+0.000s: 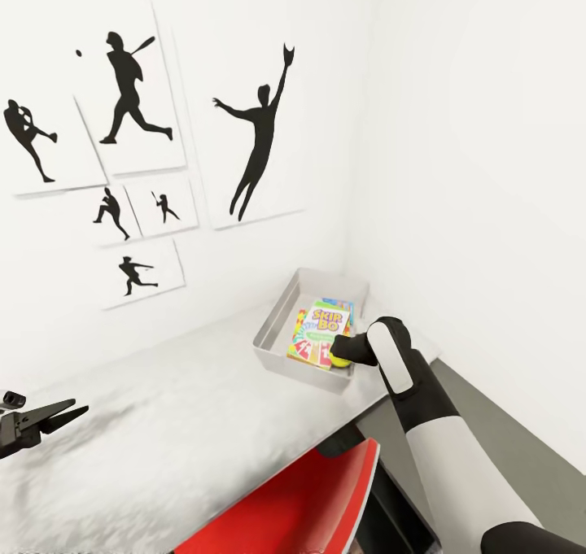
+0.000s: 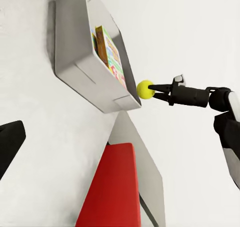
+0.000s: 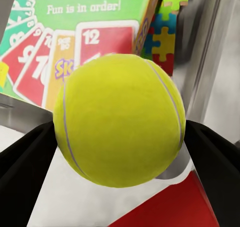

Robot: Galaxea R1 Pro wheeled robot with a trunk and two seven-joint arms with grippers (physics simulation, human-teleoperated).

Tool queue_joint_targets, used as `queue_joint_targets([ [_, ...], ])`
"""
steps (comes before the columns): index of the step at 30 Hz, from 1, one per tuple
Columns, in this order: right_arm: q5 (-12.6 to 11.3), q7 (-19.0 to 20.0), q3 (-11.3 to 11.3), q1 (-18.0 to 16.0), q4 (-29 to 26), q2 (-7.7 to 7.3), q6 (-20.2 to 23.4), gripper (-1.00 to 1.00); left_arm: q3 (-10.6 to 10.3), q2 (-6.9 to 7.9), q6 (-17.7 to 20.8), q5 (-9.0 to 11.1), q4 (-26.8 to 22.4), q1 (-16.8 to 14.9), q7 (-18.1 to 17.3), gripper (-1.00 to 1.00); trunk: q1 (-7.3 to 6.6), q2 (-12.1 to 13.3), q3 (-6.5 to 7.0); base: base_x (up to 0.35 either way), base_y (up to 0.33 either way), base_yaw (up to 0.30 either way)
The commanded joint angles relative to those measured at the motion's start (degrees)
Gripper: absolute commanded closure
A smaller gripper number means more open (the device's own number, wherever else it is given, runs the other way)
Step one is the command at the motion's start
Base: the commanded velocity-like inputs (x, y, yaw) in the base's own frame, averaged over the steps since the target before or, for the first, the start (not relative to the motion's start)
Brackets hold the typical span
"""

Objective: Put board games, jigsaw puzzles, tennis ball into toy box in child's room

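Note:
The grey toy box (image 1: pixel 273 349) stands on the white table at the far right corner, by the wall. Inside it lies a Skip-Bo board game (image 1: pixel 319 330) on top of a colourful jigsaw puzzle box (image 3: pixel 167 37). My right gripper (image 1: pixel 340 357) is shut on the yellow tennis ball (image 1: pixel 339 361), holding it over the box's near rim. In the left wrist view the tennis ball (image 2: pixel 145 89) sits at the box's (image 2: pixel 75 52) corner edge, pinched by the right gripper (image 2: pixel 150 89). My left gripper (image 1: pixel 57 414) hovers open over the table's left side, holding nothing.
A red chair (image 1: pixel 301 497) is tucked under the table's front edge, below my right arm. Baseball silhouette posters (image 1: pixel 252 131) hang on the wall behind the table (image 1: pixel 163 432). A bare white wall runs close along the right of the box.

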Motion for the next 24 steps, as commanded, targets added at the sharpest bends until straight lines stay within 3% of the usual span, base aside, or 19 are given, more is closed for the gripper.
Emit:
queue_joint_targets([
  [1, -0.55, -0.60, 0.04, -0.08, -0.06, 0.00, 0.11, 1.00, -0.43, 0.07, 0.60, 0.42, 0.02, -0.10, -0.21, -1.00, 0.03, -0.14, -0.22, -0.020, 0.000, 0.000],
  [24, -0.64, -0.60, 0.02, -0.11, -0.08, -0.08, 0.11, 1.00, -0.43, 0.27, 0.60, 0.42, 0.02, -0.10, -0.21, -1.00, 0.03, -0.14, -0.64, -0.003, 0.000, 0.000],
])
